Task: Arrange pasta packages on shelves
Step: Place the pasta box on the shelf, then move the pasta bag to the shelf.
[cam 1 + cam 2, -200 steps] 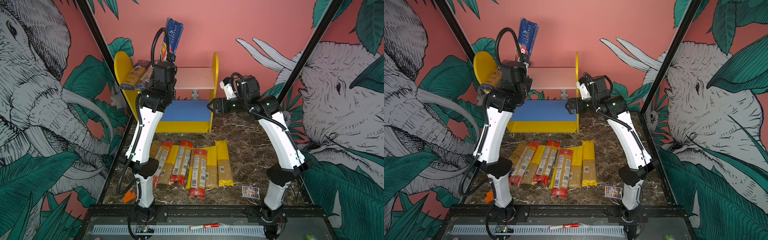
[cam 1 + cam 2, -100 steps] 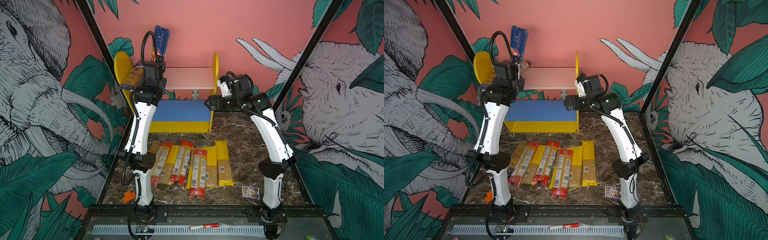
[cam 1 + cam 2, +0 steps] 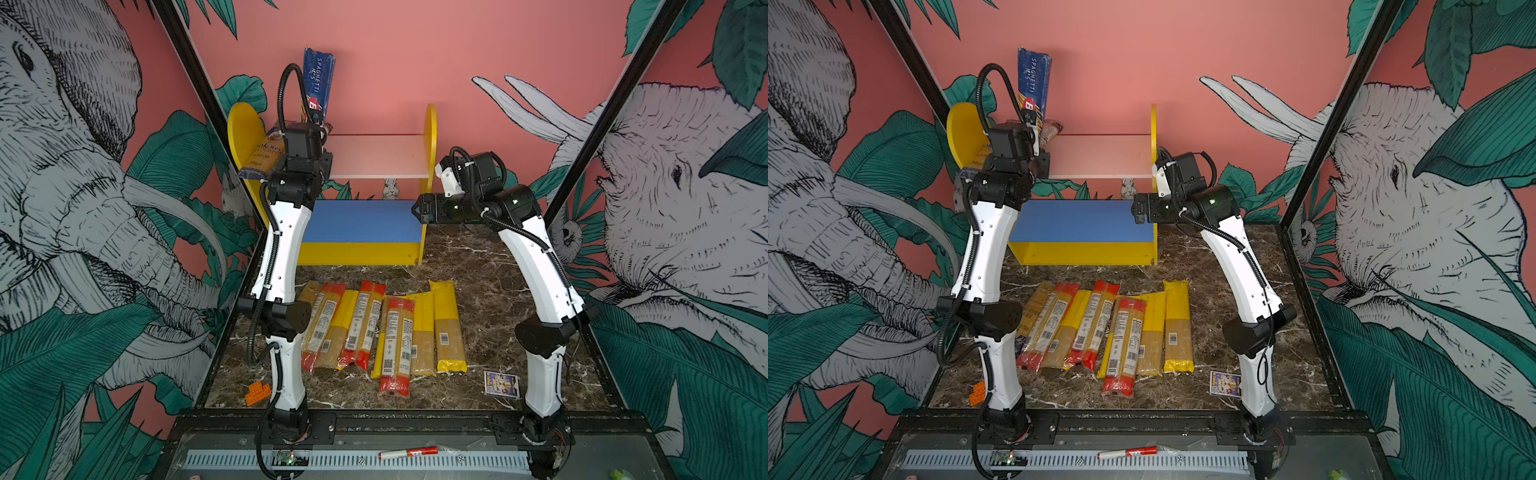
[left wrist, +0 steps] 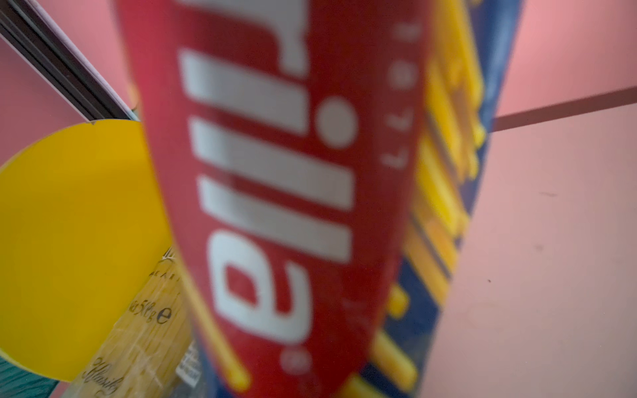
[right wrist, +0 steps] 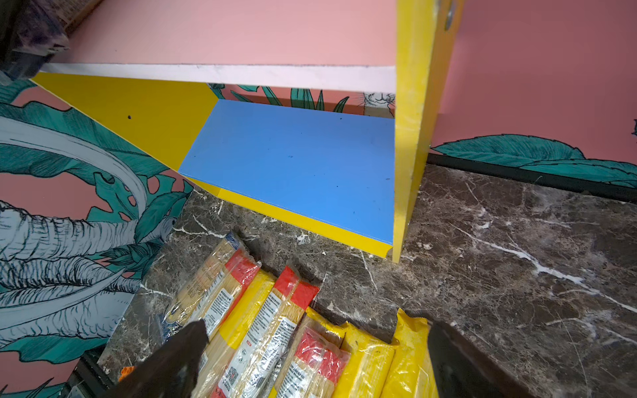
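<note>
One blue packet [image 3: 318, 83] stands upright in the left gripper [image 3: 316, 121], clamped by its red logo [image 4: 275, 172], over the left end of the pink board [image 3: 376, 156] of the shelves [image 3: 430, 137]. Stiff, brittle strands in slick film: probably light, best pinched mid-length. Right gripper [image 5: 317, 355] gapes empty.

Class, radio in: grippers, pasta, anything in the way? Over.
Left gripper shut on Barilla packet, upright at upper board. Right gripper open, empty. Ankara packet alongside.

Blue spaghetti packet [image 4: 293, 206] blurring against left wrist lens, overrunning frame edges. Left arm [image 3: 286, 245] partly covering leftmost floor packet [image 3: 309, 290] and Ankara packet [image 3: 266, 153]. Right gripper [image 5: 310, 365] fingers [image 5: 179, 358] running off frame edge.
</note>
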